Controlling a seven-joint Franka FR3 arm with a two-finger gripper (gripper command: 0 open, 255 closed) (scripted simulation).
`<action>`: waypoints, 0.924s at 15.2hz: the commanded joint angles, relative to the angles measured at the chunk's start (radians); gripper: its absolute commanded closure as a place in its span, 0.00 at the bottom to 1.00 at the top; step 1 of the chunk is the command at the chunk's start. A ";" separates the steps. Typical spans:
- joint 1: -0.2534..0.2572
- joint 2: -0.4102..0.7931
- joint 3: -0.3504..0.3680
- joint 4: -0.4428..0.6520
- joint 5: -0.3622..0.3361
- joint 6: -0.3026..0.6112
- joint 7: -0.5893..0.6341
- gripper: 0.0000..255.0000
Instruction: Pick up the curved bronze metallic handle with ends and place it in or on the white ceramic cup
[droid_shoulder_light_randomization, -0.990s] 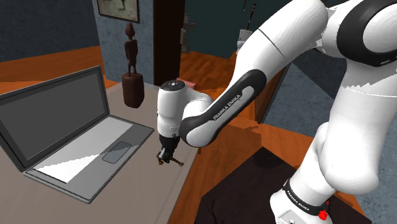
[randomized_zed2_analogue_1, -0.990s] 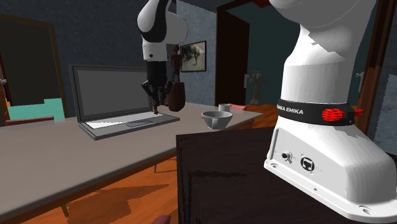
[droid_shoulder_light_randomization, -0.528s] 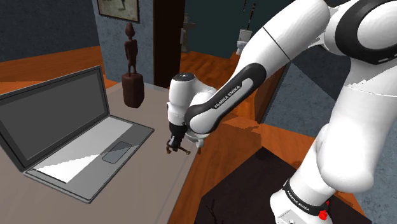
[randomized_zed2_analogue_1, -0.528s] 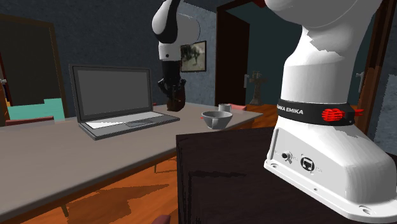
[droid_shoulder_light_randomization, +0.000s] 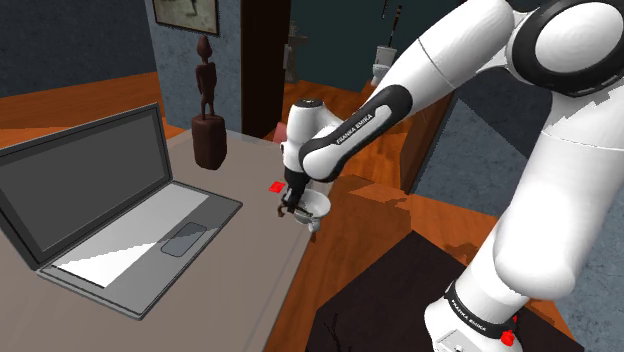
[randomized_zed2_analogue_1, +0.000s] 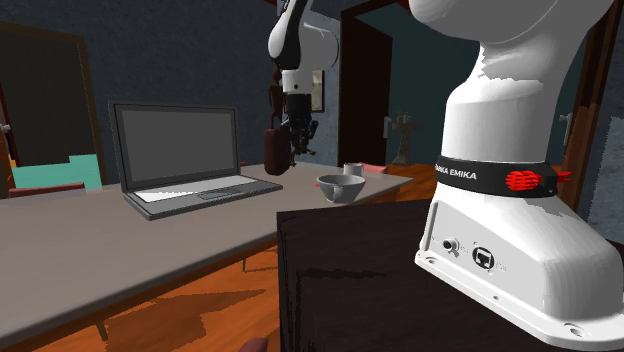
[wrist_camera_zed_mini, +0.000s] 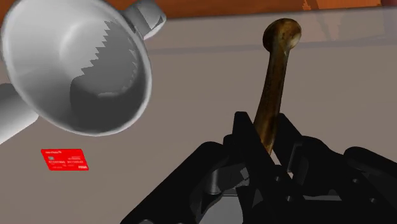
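Observation:
My black gripper (wrist_camera_zed_mini: 270, 145) is shut on the curved bronze handle (wrist_camera_zed_mini: 277, 76). The handle's stem runs out past the fingertips and ends in a round knob. The white cup (wrist_camera_zed_mini: 79, 63) is a wide bowl shape standing on the grey table beside the gripper, with its open mouth in view. In the shoulder view the gripper (droid_shoulder_light_randomization: 293, 206) hangs just over the table at the near rim of the cup (droid_shoulder_light_randomization: 318, 205). In the second exterior view the gripper (randomized_zed2_analogue_1: 298, 140) is above and to the left of the cup (randomized_zed2_analogue_1: 341, 187).
An open laptop (droid_shoulder_light_randomization: 110, 200) takes up the table's left side in the shoulder view. A dark wooden figure (droid_shoulder_light_randomization: 207, 105) stands at the back. A small red card (droid_shoulder_light_randomization: 277, 186) lies by the cup. The table edge (droid_shoulder_light_randomization: 290, 290) runs close to the cup.
The arm has carried the handle away from the laptop, toward the shoulder view's right and farther back, up to the cup. The gripper stayed shut on the handle.

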 joint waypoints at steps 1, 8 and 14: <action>-0.033 0.007 -0.018 0.010 0.008 0.001 -0.059 1.00; -0.140 0.062 -0.072 0.107 0.038 -0.029 -0.248 1.00; -0.224 0.134 -0.105 0.230 0.062 -0.072 -0.389 1.00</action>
